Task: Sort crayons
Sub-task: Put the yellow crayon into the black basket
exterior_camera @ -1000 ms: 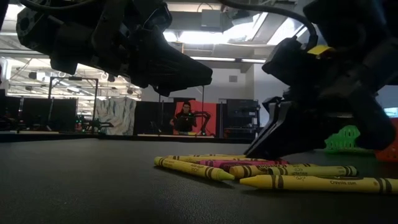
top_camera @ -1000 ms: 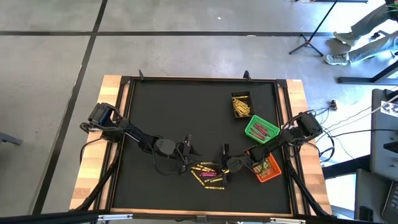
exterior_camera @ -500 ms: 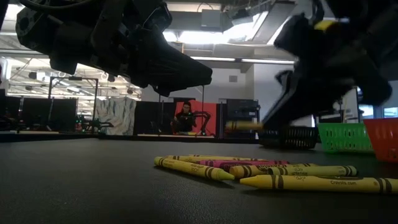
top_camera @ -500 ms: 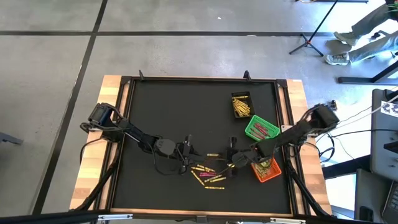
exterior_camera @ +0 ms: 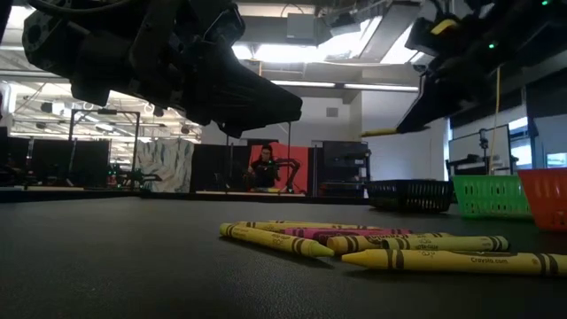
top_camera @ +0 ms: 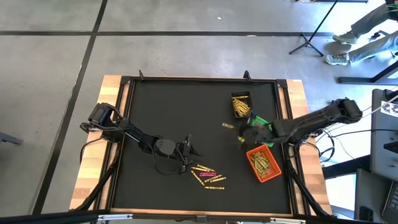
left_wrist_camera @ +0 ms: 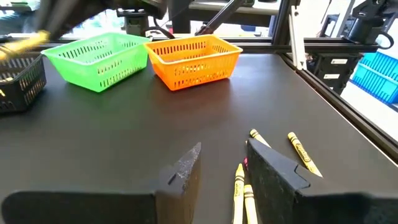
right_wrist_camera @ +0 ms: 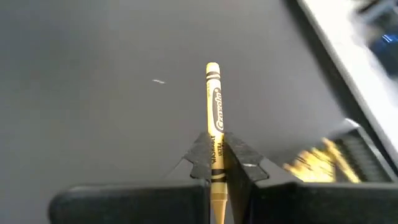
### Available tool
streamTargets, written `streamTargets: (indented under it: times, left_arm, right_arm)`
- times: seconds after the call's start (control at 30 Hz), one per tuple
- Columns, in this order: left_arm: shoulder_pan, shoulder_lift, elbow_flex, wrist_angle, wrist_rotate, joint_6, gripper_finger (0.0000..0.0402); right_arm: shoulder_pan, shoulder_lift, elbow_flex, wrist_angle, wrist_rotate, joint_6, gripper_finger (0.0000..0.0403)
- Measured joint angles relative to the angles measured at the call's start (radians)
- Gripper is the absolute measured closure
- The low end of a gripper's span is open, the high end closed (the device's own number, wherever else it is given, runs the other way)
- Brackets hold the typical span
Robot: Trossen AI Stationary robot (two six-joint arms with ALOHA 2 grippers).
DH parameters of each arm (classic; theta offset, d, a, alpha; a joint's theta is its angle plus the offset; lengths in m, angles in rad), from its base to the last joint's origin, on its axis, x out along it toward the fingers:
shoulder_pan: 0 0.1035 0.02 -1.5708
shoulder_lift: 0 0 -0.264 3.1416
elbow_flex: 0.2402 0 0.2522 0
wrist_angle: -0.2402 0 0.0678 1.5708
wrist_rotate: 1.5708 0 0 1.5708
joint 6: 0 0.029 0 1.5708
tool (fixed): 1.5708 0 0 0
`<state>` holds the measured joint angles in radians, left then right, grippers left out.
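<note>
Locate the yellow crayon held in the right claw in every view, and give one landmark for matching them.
High view: held crayon over the mat, just left of the green bin.
Low view: upper right, in the air at the right arm's tip, above the black bin.
Left wrist view: blurred yellow streak at the far left edge.
Right wrist view: centre, clamped between the right claw's fingers.
Landmark: green bin.

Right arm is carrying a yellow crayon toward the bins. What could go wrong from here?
1. The right gripper pinches the yellow crayon near one end, most of it sticking out; it could pivot or slip.
2. The black bin and green bin sit close together, so a release could land in the wrong one.
</note>
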<state>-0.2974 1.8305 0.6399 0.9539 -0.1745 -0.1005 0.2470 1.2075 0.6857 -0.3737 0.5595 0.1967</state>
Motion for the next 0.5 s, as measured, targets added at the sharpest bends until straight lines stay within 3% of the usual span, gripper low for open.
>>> streamTargets:
  times: [0.1,0.37,0.5]
  left_arm:
    - [0.000,0.000,0.000,0.000,0.000,-0.001,0.0288]
    - [0.000,0.000,0.000,0.000,0.000,-0.002,0.0288]
    - [0.000,0.000,0.000,0.000,0.000,-0.002,0.0288]
  right_arm:
    - [-0.076,-0.056,-0.002,-0.073,0.024,-0.008,0.0385]
    - [-0.316,-0.140,-0.092,-0.071,0.033,-0.044,0.0387]
    - [-0.429,-0.138,-0.145,-0.001,-0.021,-0.071,0.0387]
